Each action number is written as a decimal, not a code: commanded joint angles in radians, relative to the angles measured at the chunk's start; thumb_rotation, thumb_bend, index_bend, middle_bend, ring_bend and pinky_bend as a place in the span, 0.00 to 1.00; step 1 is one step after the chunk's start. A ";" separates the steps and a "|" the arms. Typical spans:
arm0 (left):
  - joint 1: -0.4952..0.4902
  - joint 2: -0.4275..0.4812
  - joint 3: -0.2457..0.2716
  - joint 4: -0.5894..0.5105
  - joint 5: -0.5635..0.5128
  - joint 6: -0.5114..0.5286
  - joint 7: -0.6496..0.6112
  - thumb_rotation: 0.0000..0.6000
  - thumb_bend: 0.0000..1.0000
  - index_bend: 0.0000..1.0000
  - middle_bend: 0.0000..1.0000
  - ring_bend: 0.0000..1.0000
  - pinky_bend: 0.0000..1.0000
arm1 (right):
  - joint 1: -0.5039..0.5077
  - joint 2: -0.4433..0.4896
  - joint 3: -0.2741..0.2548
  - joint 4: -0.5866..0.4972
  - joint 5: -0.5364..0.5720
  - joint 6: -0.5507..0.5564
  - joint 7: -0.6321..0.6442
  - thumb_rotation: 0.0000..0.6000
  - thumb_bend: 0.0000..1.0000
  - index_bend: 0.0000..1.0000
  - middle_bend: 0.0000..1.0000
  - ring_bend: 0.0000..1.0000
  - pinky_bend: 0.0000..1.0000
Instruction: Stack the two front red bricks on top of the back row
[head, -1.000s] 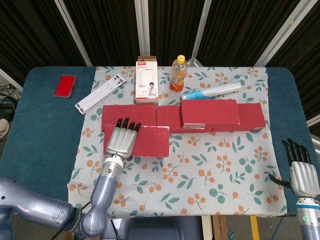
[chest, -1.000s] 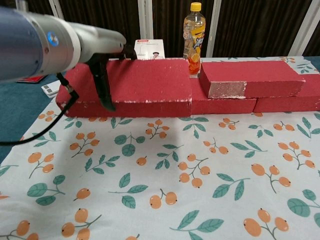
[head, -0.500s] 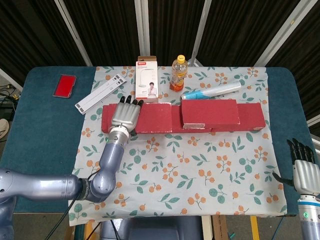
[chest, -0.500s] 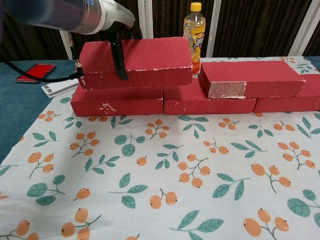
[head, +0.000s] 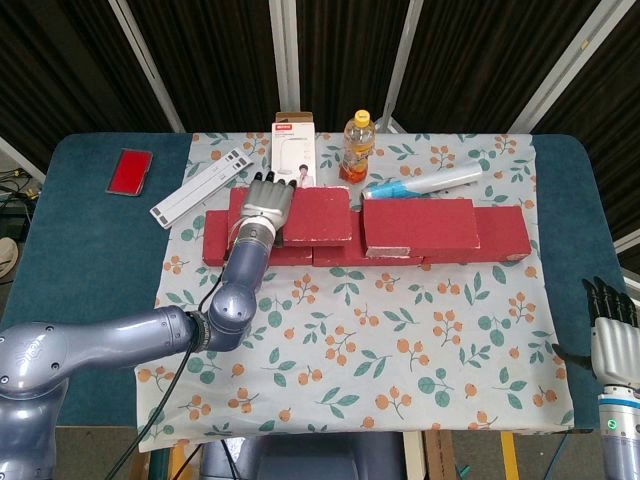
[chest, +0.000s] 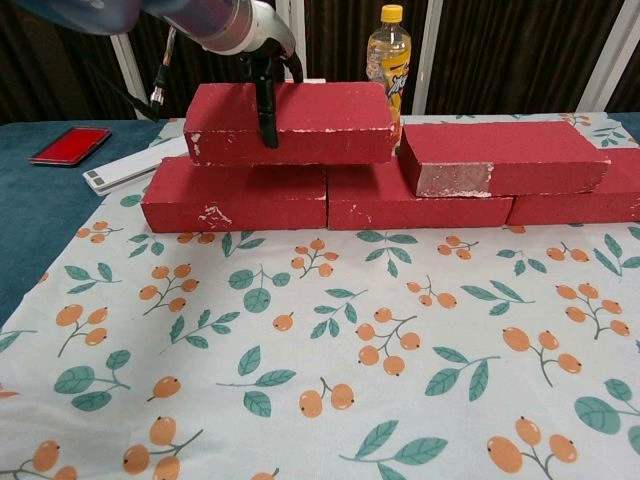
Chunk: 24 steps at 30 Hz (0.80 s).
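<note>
My left hand (head: 265, 205) grips a red brick (head: 318, 215) from above, thumb on its front face (chest: 268, 110). That brick (chest: 320, 122) lies level along the top of the left part of the back row (chest: 235, 202); whether it rests on the row or hangs just above it I cannot tell. A second red brick (head: 420, 226) lies on top of the row further right (chest: 500, 155). The row's right end brick (head: 508, 232) is partly covered. My right hand (head: 612, 338) is at the lower right edge, off the cloth, fingers apart and holding nothing.
Behind the row stand an orange drink bottle (head: 356, 146) and a white box (head: 293, 158). A blue and white tube (head: 425, 182) lies at the back right, a white strip (head: 202, 186) at the back left, and a red flat case (head: 131, 171) on the blue table.
My left hand carried the brick from the front of the cloth up and back, then slightly right, onto the top of the back row. The right hand sank a little lower in view.
</note>
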 joint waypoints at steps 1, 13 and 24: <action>-0.024 -0.023 0.005 0.054 -0.042 -0.054 -0.010 1.00 0.07 0.34 0.38 0.00 0.06 | 0.000 -0.001 0.001 0.001 0.001 0.000 -0.002 1.00 0.15 0.00 0.00 0.00 0.00; -0.089 -0.090 0.045 0.197 -0.145 -0.093 0.027 1.00 0.07 0.34 0.38 0.00 0.06 | -0.001 -0.004 0.008 0.011 0.009 -0.002 -0.002 1.00 0.15 0.00 0.00 0.00 0.00; -0.122 -0.120 0.046 0.251 -0.170 -0.126 0.043 1.00 0.07 0.35 0.38 0.00 0.06 | -0.001 -0.006 0.010 0.014 0.008 -0.003 0.002 1.00 0.15 0.00 0.00 0.00 0.00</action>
